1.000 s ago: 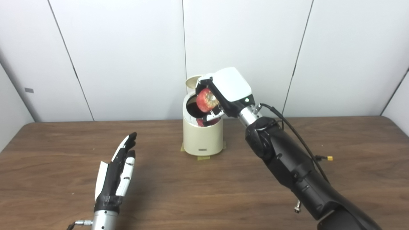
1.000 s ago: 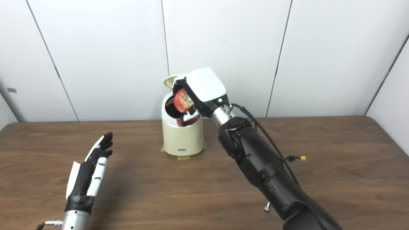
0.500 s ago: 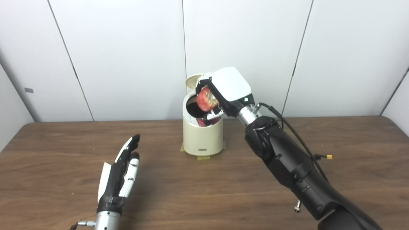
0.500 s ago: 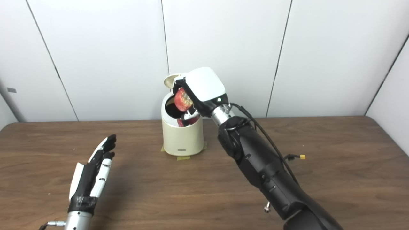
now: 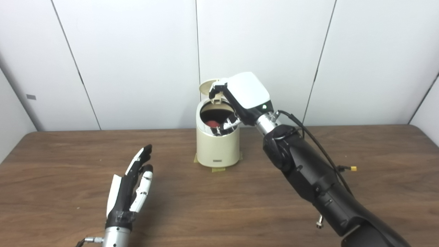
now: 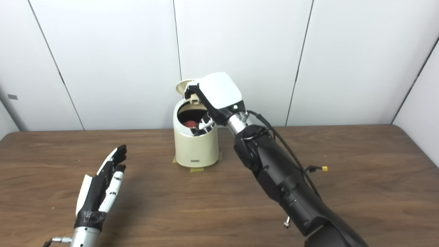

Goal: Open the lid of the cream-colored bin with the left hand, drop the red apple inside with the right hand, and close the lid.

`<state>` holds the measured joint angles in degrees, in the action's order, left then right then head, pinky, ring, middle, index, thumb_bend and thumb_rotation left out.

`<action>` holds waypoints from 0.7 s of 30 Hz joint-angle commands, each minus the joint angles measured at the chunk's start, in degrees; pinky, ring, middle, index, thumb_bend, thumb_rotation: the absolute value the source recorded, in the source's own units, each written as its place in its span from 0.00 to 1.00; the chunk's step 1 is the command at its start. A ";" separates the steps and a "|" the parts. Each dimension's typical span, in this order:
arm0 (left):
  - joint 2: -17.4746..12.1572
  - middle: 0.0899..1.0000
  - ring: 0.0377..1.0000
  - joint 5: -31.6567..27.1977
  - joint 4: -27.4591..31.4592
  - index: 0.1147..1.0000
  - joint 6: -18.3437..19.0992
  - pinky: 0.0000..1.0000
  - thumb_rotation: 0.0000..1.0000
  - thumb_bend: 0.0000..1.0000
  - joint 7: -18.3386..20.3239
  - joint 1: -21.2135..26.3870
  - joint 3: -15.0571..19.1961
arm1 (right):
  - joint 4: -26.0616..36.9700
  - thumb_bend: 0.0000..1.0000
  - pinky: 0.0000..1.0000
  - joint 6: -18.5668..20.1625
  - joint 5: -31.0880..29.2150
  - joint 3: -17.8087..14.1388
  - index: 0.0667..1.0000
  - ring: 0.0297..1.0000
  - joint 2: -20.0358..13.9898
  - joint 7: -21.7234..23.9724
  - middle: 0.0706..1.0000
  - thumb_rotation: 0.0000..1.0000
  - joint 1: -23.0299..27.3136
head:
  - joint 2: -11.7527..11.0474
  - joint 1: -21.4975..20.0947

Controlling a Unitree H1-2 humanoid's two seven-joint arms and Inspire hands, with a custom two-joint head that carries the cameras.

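The cream-colored bin (image 5: 217,145) stands at the back middle of the table, its round lid (image 5: 206,86) tipped up behind the opening. The red apple (image 5: 213,122) lies down inside the bin, only its top showing. My right hand (image 5: 244,96) hovers over the bin's mouth, fingers spread above and below the opening, holding nothing. My left hand (image 5: 132,185) is at the front left, flat and open with fingers pointing toward the bin, well short of it.
Yellow tape (image 5: 218,168) marks the bin's base on the brown table (image 5: 192,202). A black cable with a yellow plug (image 5: 353,168) hangs off my right forearm. White wall panels close off the back.
The apple has left my right hand and dropped into the bin; the fingers have spread. My left hand has drifted slightly to the right.
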<state>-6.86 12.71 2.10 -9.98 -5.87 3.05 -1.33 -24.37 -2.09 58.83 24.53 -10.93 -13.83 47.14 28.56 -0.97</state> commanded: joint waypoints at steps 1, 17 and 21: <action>0.91 0.91 0.90 0.79 -0.84 0.91 -0.50 0.85 0.83 0.22 0.06 -1.63 -0.75 | 1.75 1.00 0.47 0.52 -0.12 -0.59 0.55 0.56 -0.57 -0.70 0.61 0.05 3.98 | 0.05 -0.06; 0.56 0.91 0.90 0.92 -1.08 0.92 -0.84 0.84 0.92 0.25 0.20 -1.62 -0.75 | 0.30 0.72 0.41 -3.97 -1.13 -1.54 0.46 0.46 -0.62 -9.27 0.49 0.17 2.99 | 0.24 0.00; 0.66 0.91 0.90 0.54 -1.37 0.91 -0.90 0.85 0.91 0.25 0.14 -1.54 -0.59 | 2.02 0.53 0.25 -4.75 -2.90 -3.87 0.40 0.29 -0.12 -14.72 0.47 0.03 0.92 | 0.19 0.04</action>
<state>-6.90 12.77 2.11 -9.98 -5.76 3.08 -1.40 -24.40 -6.83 57.33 22.28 -10.91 -25.89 46.43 28.74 -0.88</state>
